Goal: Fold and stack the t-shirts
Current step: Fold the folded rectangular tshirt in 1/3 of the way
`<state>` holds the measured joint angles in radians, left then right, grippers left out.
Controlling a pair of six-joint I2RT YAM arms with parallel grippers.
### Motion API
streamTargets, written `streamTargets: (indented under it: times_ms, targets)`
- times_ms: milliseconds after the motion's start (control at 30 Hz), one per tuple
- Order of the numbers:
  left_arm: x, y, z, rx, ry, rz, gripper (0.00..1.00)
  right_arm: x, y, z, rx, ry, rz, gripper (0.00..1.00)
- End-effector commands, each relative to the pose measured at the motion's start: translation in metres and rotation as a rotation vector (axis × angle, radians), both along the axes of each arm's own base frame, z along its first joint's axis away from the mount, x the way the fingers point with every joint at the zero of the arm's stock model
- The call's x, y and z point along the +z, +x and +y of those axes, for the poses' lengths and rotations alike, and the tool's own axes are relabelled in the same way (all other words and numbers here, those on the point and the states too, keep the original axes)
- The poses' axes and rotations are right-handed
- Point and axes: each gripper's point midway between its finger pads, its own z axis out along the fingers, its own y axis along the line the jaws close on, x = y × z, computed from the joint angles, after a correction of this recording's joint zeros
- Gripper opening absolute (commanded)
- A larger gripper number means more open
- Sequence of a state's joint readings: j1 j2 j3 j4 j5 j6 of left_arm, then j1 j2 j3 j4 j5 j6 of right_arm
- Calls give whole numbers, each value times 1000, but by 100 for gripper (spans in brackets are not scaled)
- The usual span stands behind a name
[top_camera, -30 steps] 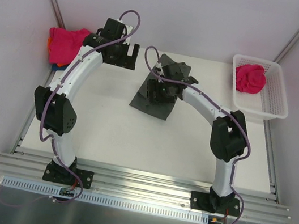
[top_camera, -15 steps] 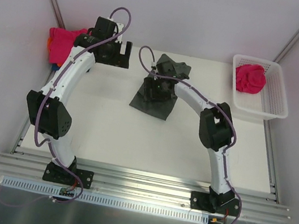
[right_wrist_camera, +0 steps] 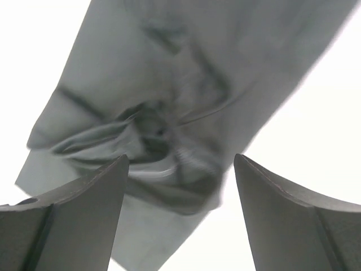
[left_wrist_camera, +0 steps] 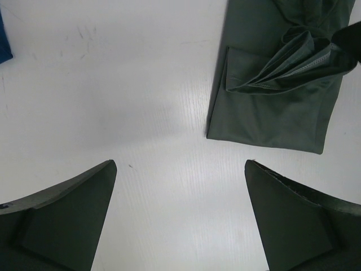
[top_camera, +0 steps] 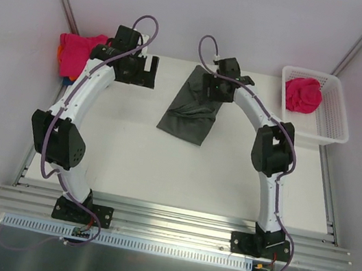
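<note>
The dark grey t-shirt [top_camera: 185, 117] lies mid-surface [top_camera: 123, 147], its long axis running 1 to 7 o'clock and its middle bunched. The right pincer [right_wrist_camera: 179, 159] hangs open directly over that bunch. The left pincer [left_wrist_camera: 180, 164], also open, is farther off, at the t-shirt's 10 o'clock.

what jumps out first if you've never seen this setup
A dark grey shirt lies rumpled in the middle of the white table, with the right fingers open above it. Bright pink catches the eye next: a pink shirt sits in the white basket at the far right corner, and a second pink shirt lies at the far left edge.
</note>
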<state>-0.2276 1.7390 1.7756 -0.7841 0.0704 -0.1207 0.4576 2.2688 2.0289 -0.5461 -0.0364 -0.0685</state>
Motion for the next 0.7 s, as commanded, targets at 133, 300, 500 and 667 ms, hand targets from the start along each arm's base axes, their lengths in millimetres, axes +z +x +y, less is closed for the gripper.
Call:
streamTargets:
  times_ms: [133,300,500,667]
  targets:
    - [0,-25,-7,-31,-65,34,98,53,4,14,32,74,-93,79]
    - [6,-21,-5,-19,-58,15,98,57,-50,52,118,140,-11,80]
    - [8,-14,-8,-12,-70,11,98,47,-108,92,197,187,95,79]
    - [8,-18,-7,-11,-71,13,98,30,-131,100,216,171,153,80]
